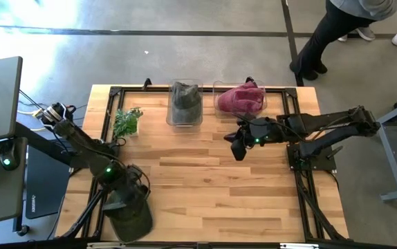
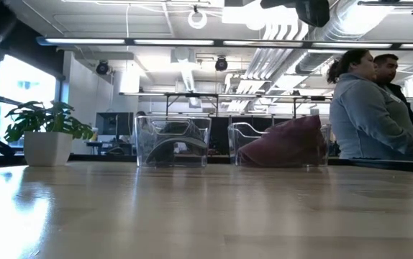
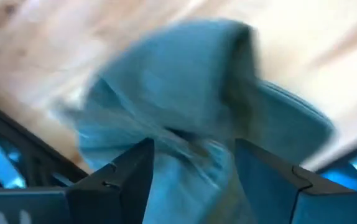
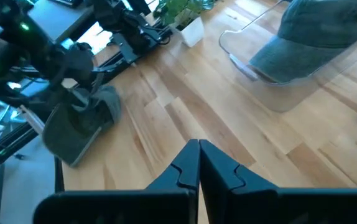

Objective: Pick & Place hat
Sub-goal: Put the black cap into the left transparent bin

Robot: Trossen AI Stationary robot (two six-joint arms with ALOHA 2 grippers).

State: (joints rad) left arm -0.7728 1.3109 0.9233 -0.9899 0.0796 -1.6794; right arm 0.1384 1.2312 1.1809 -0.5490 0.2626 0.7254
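Green is the colour of the hat (image 1: 131,216) that the left gripper (image 1: 119,200) is working on. This hat is lying at the near left corner of the wooden table (image 1: 212,187), partly hanging past the edge. In the left wrist view the two fingers (image 3: 119,177) are standing apart with the hat's cloth bunched between them. They are not squeezed shut, so I cannot tell if they are really holding the hat or only sitting around it.

I am thinking this is the picking-up step. Next the fingers would need to close tight on the cloth, and then the arm would need to lift the hat clear of the table edge so it is not slipping off. After that it would need carrying toward the far side, where the bins are.

The right gripper (image 1: 238,147) is hanging over the middle of the table, a bit to the right, just near the bins. Its fingers (image 4: 198,163) are pressed shut and holding nothing. It seems to be waiting.

Two clear bins are sitting at the far edge. The left bin (image 1: 184,105) is already holding a dark green hat (image 1: 185,95). The right bin (image 1: 240,100) is holding a dark red hat (image 1: 241,97). A small plant (image 1: 126,121) in a white pot is standing left of the bins.
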